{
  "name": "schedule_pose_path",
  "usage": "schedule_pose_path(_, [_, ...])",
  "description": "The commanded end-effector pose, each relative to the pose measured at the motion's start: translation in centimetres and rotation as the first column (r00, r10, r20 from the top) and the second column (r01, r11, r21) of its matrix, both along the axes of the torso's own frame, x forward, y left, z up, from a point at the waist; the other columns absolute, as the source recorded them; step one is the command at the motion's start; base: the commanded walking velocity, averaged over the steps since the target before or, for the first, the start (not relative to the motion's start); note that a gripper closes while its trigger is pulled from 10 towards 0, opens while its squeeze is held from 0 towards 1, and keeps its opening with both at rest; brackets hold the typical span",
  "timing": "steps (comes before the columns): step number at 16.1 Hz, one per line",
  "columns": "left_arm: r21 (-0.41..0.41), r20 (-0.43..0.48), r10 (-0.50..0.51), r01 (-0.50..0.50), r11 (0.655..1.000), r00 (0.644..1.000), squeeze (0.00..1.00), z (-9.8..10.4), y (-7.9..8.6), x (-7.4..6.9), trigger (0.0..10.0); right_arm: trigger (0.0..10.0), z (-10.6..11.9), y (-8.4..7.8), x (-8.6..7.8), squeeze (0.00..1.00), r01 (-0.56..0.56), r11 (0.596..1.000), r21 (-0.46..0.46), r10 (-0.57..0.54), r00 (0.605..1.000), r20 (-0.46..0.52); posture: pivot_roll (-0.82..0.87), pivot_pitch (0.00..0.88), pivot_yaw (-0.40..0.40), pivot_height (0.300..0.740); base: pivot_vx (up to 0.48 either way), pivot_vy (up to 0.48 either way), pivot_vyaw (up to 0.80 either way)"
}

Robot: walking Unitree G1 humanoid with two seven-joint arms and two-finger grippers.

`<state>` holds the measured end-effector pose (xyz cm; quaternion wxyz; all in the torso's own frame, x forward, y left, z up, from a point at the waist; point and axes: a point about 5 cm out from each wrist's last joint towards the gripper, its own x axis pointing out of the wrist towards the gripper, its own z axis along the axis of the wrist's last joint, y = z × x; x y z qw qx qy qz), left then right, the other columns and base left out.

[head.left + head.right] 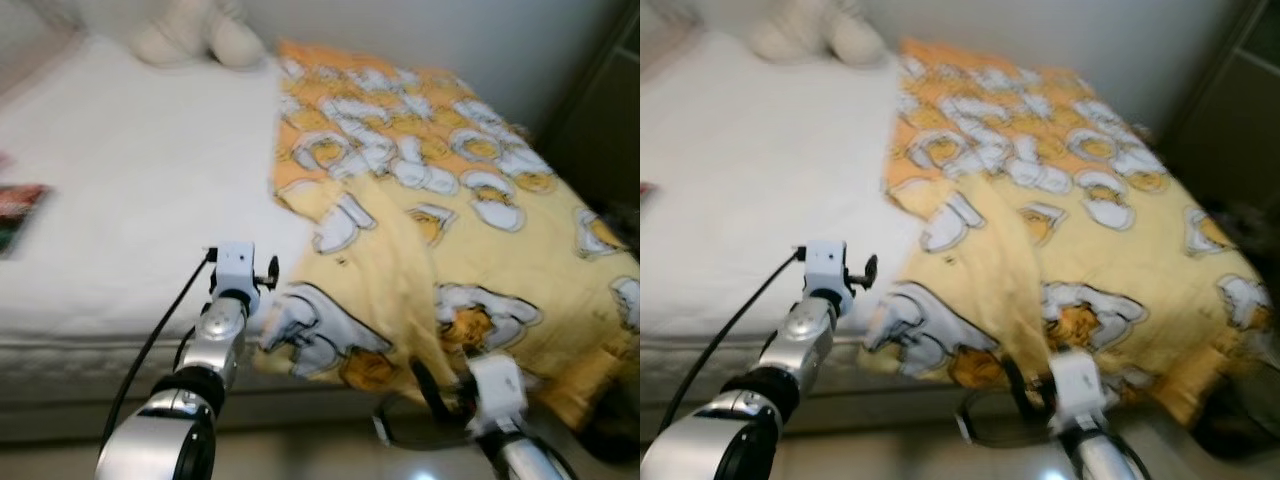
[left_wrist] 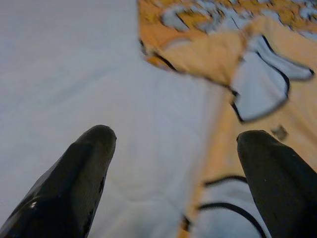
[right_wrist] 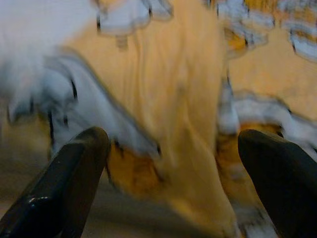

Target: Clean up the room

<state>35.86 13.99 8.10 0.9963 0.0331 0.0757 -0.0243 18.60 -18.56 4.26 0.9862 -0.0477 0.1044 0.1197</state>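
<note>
Here, the scene by parts:
Bed point(image 1: 120, 180): white mattress across the view, from 9 o'clock to the centre.
Blanket point(image 1: 440, 230): yellow cartoon-print, rumpled over the bed's 3 o'clock half, its near edge hanging over the bed's front at 5 o'clock.
Plush toy point(image 1: 195, 35): pale, at 11 o'clock by the wall.
Book point(image 1: 18, 215): flat at 9 o'clock on the sheet.
Left tool point(image 2: 173, 144): fingers wide apart, above sheet and blanket edge.
Right tool point(image 3: 171, 144): spread wide, facing the hanging blanket fold, nothing held.
</note>
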Motion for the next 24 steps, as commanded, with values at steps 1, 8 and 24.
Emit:
schedule_pose_path(1, [0.024, -0.036, 0.001, -0.001, 1.000, 0.999, 0.00, -1.0, -0.5, -0.5, 10.0, 10.0, 0.8, -0.2, -0.7, 0.00, -0.032, 0.999, -0.024, 0.031, 0.999, -0.010, -0.20, 0.223, -0.176, 0.710, 0.000, 0.000, 0.00])
schedule_pose_path(8, [0.152, -0.019, 0.019, -0.016, 0.988, 1.000, 0.00, -3.6, 1.3, -2.9, 10.0, 10.0, 1.7, -0.2, -5.2, 0.00, -0.031, 0.999, 0.019, 0.033, 0.990, -0.140, -0.21, 0.340, -0.236, 0.710, 0.000, 0.000, 0.00])
schedule_pose_path(24, [0.292, 0.013, -0.128, 0.119, 0.949, 0.992, 0.00, -1.9, -2.2, -1.6, 10.0, 10.0, 1.4, 0.5, -8.6, 0.00, -0.023, 1.000, 0.005, 0.023, 0.969, -0.245, -0.27, 0.389, -0.205, 0.710, 0.000, 0.000, 0.00])
